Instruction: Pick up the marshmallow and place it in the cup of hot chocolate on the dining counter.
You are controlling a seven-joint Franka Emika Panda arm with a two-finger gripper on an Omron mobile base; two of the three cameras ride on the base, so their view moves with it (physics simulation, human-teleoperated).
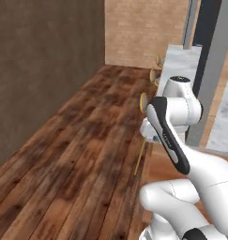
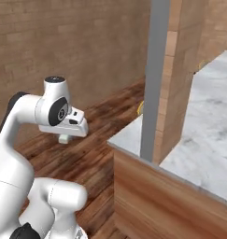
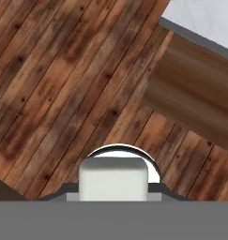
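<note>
Gripper (image 2: 64,138) hangs over the wooden floor (image 1: 78,154), pointing down, off the near corner of the dining counter (image 2: 199,140). In the hand view the marshmallow (image 3: 113,179) (off-white, boxy) sits right at the bottom centre where the fingertips come up, so the gripper is clenched on it; the fingers themselves are mostly hidden behind the block, and the exact gap can't be read beyond the block's width. In the right base view the same pale block pokes out just below the hand, well above the floor and touching nothing else. In the left base view the hand is largely hidden behind the arm's own link; jaw state can't be told from there.

Just beyond the gripper: the counter's wooden base and white-grey marble top, corner nearest the hand. A grey post (image 2: 154,79) rises from the counter top near that corner. Further along the counter's floor side, gold-framed stools (image 1: 144,104) stand in a row. Farthest from the counter: brick wall (image 1: 143,28).
</note>
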